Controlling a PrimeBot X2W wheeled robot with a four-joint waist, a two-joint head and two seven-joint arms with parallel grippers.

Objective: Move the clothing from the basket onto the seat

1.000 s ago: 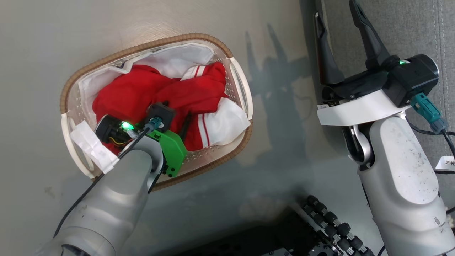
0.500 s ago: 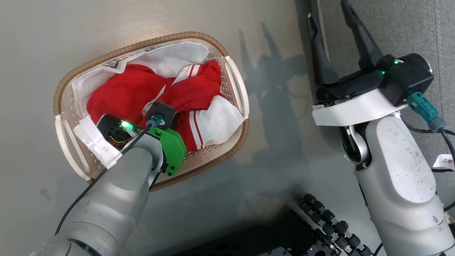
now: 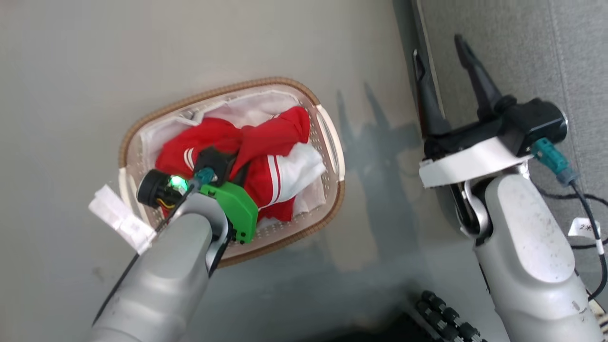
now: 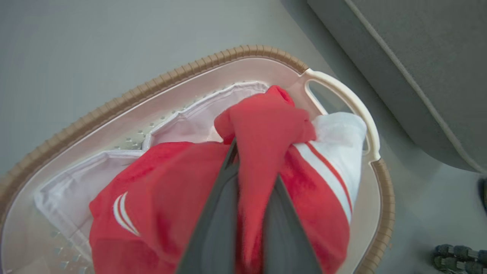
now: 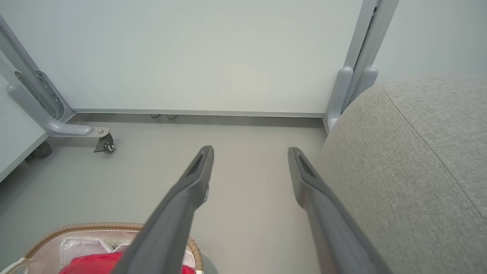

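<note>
The clothing (image 3: pixel 270 137), red with white panels and stripes, lies bunched in the basket (image 3: pixel 142 128) on the floor. My left gripper (image 4: pixel 255 163) reaches down into the basket and is shut on a raised fold of the clothing (image 4: pixel 266 125); the rest drapes down onto the white liner (image 4: pixel 190 121). In the head view the left wrist hides its fingers. My right gripper (image 3: pixel 438 46) hangs open and holds nothing, over the edge of the grey seat (image 3: pixel 522 47), right of the basket. The right wrist view shows the right gripper (image 5: pixel 250 150) beside the seat (image 5: pixel 418 152), with the basket (image 5: pixel 87 227) at lower left.
Bare grey floor surrounds the basket. The seat's edge (image 4: pixel 418 57) runs close to the basket's right handle (image 4: pixel 342 95). The robot base's black rollers (image 3: pixel 446 318) sit at the bottom. A white panel on a grey frame with a caster (image 5: pixel 102 140) stands behind.
My left gripper has shut on the clothing and drawn a fold up and together. The head camera has shifted, so the basket sits lower and smaller. The right gripper stays open.
</note>
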